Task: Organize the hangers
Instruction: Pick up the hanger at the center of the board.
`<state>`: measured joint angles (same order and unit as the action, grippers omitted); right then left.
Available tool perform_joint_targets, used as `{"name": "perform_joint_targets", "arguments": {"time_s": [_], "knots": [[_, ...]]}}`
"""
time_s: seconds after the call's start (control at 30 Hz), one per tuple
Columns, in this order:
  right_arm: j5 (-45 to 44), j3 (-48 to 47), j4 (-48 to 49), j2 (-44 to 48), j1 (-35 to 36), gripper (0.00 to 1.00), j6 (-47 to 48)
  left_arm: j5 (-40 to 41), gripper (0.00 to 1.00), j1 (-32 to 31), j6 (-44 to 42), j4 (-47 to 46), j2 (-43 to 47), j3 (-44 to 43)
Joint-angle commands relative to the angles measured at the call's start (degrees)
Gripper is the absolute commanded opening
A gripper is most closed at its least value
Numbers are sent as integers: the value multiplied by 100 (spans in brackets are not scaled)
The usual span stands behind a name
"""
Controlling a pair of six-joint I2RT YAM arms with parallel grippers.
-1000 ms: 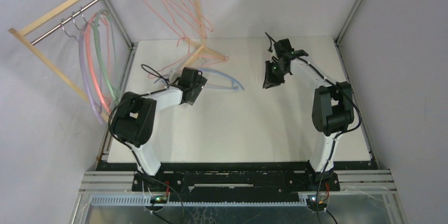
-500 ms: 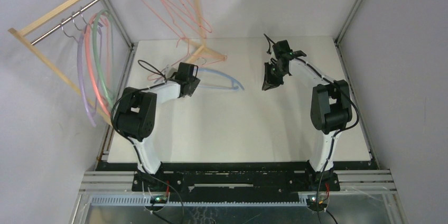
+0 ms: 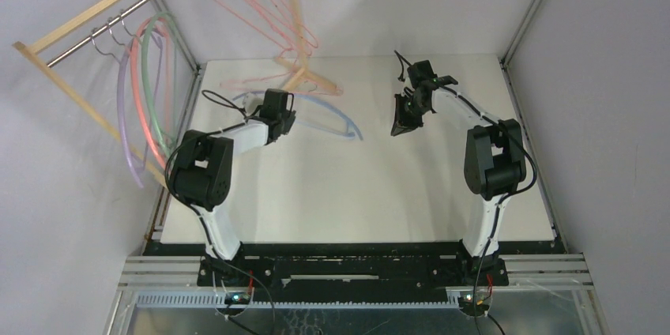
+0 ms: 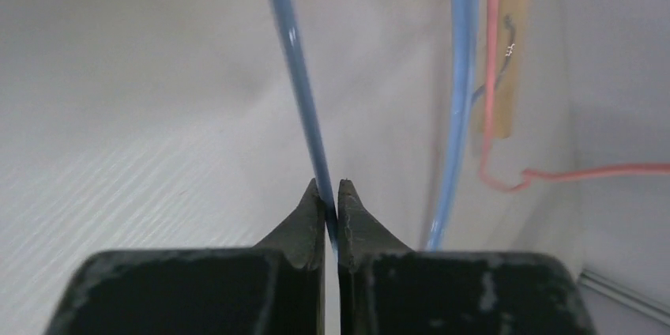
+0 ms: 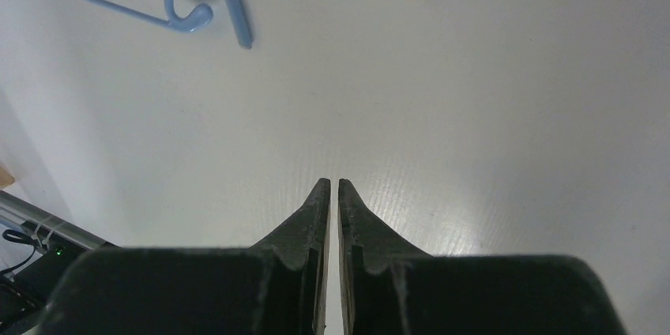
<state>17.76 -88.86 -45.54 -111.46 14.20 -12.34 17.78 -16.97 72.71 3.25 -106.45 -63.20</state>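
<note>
Left gripper (image 4: 332, 197) has closed on blue hanger (image 4: 296, 74).
Jaws clamped on its thin bar, likely to lift it onto the rack; hanger sits just left of centre on table (image 3: 355, 193). Right gripper (image 5: 333, 185) closed, empty, parked clear. Hung hangers (image 3: 146, 90) already on rack.
</note>
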Motion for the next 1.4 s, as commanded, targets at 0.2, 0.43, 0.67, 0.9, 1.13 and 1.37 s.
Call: {"name": "perform_joint_targets", "arguments": {"time_s": [0.2, 0.43, 0.67, 0.9, 1.13, 1.37], "knots": [[194, -75, 224, 46, 53, 12, -99, -281, 0, -23, -1140, 167, 624, 153], [319, -403, 148, -33, 331, 11, -78, -948, 0, -49, -1373, 229, 1350, 1013], [976, -430, 333, -39, 625, 13, -86, -1467, 0, -65, -1708, 163, 1918, 1843], [1653, -386, 720, -297, 1172, 23, -142, -2019, 0, -80, -1716, -18, 2318, 2011], [2408, -232, 1221, -659, 1363, 34, -451, -2370, 0, -92, -1777, 201, 2905, 2094], [2485, 4, 1551, -742, 1461, 43, -455, -2412, 0, -90, -1619, 220, 3449, 2404]]}}
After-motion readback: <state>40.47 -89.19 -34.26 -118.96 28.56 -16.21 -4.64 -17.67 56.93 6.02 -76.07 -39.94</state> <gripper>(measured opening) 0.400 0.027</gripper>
